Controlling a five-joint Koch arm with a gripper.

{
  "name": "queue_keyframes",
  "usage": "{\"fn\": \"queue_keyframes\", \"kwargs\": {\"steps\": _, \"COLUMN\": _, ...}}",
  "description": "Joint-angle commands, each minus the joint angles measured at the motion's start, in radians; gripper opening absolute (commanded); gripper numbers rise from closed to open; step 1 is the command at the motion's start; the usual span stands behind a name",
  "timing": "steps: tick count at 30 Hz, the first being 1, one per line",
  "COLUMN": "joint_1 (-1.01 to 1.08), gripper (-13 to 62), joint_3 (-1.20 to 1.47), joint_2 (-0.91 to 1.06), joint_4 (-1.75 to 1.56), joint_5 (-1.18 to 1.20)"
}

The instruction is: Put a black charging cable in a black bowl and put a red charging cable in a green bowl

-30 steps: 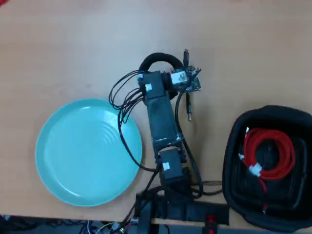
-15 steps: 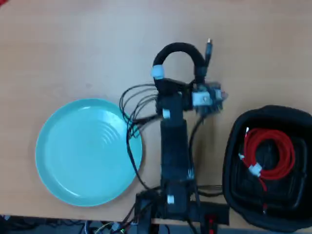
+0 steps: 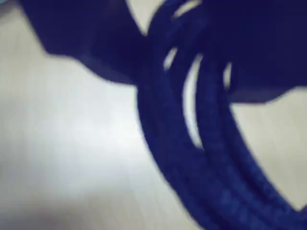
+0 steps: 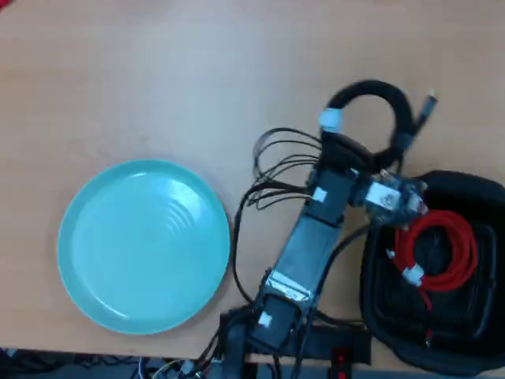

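The black charging cable [image 4: 392,106] is a tight coil with a pale tie [image 4: 331,120] and a plug end [image 4: 428,103], at the upper right of the overhead view. My gripper [image 4: 353,151] is closed on the coil's lower left part. In the blurred wrist view the coil's strands [image 3: 211,143] run between my two dark jaws. The red charging cable [image 4: 442,253] lies coiled inside the black bowl [image 4: 371,276] at the right. The green bowl [image 4: 142,245] stands empty at the left, apart from the arm.
The arm [image 4: 304,253] reaches up from the table's near edge between the two bowls. Thin black robot wires [image 4: 272,170] loop out to its left. Bare wooden table [image 4: 158,79] fills the far side.
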Motion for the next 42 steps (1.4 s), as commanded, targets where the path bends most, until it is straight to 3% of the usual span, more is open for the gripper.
{"fn": "queue_keyframes", "kwargs": {"steps": 1, "joint_1": 0.069, "gripper": -5.8, "joint_3": -0.434, "joint_2": 0.067, "joint_4": -0.155, "joint_5": -0.075}}
{"fn": "queue_keyframes", "kwargs": {"steps": 11, "joint_1": 0.299, "gripper": -5.8, "joint_3": -0.443, "joint_2": 0.067, "joint_4": -0.348, "joint_5": -0.247}}
{"fn": "queue_keyframes", "kwargs": {"steps": 24, "joint_1": 0.776, "gripper": -5.8, "joint_3": -0.331, "joint_2": 0.061, "joint_4": -0.328, "joint_5": -0.245}}
{"fn": "queue_keyframes", "kwargs": {"steps": 35, "joint_1": 0.959, "gripper": -5.8, "joint_3": -0.098, "joint_2": 0.048, "joint_4": -0.348, "joint_5": -0.256}}
{"fn": "queue_keyframes", "kwargs": {"steps": 42, "joint_1": 0.983, "gripper": -5.9, "joint_3": -0.084, "joint_2": -0.117, "joint_4": -0.339, "joint_5": -0.249}}
